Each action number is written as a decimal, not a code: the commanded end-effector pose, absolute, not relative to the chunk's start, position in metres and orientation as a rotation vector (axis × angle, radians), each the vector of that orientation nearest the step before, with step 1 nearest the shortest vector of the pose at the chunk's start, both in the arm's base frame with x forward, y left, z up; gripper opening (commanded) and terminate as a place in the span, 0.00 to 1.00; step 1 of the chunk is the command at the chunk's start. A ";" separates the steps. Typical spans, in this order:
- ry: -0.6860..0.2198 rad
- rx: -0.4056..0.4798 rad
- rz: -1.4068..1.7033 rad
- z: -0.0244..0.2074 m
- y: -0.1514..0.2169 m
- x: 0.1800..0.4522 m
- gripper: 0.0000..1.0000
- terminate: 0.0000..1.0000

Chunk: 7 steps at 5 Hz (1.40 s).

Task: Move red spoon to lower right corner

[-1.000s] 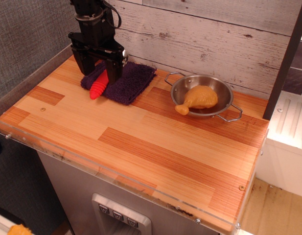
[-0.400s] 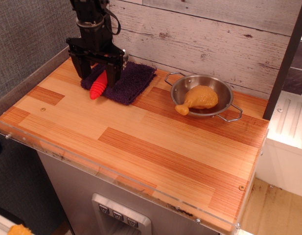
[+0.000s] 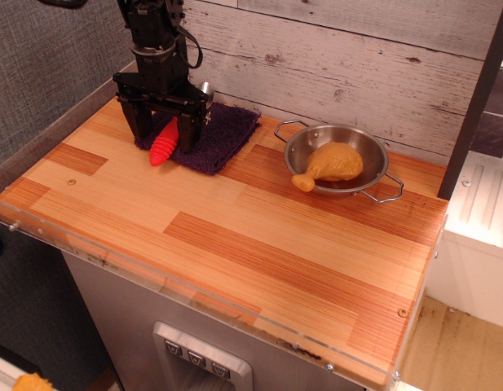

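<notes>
**Gripper straddling red spoon at upper left of tabletop**

The black gripper (image 3: 163,130) stands in the upper left of the frame, pointed straight down over a dark purple cloth (image 3: 209,133). Its two fingers are spread apart, one on each side of the red spoon (image 3: 164,143). The left-hand finger (image 3: 142,129) sits clear of the spoon; the right-hand finger (image 3: 186,135) stands just beside it, and whether it touches cannot be told. The jaws are open and nothing is clamped between them.

The red spoon lies with its ribbed, tapering handle pointing toward the lower left of the frame. The handle tip overhangs the cloth's front edge onto the wooden tabletop (image 3: 235,236). The spoon's upper end is partly hidden behind the gripper body.

Right of the cloth, near the upper centre of the frame, a metal pan (image 3: 298,151) with wire handles rests on the tabletop. A tan toy drumstick (image 3: 328,164) lies inside it.

The lower right corner (image 3: 402,314) of the tabletop, marked by a small screw, is well apart from the spoon, at the opposite end of the board. A clear plastic rim (image 3: 194,289) runs along the front edge.
</notes>
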State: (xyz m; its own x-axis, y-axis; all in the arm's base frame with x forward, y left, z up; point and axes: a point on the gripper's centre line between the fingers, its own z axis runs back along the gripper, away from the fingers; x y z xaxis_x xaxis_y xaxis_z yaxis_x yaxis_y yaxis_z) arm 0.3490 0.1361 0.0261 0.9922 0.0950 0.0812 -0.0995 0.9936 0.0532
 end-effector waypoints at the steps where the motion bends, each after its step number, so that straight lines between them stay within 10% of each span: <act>1: -0.117 0.073 0.080 0.037 0.135 0.356 1.00 0.00; 2: -0.121 0.071 0.077 0.038 0.134 0.356 0.00 0.00; 7: -0.223 0.070 0.005 0.101 0.104 0.319 0.00 0.00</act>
State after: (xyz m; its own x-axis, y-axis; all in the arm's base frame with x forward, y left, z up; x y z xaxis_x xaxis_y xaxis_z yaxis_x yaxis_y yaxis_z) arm 0.3153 0.1018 0.0842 0.9855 0.0055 0.1693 -0.0144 0.9986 0.0516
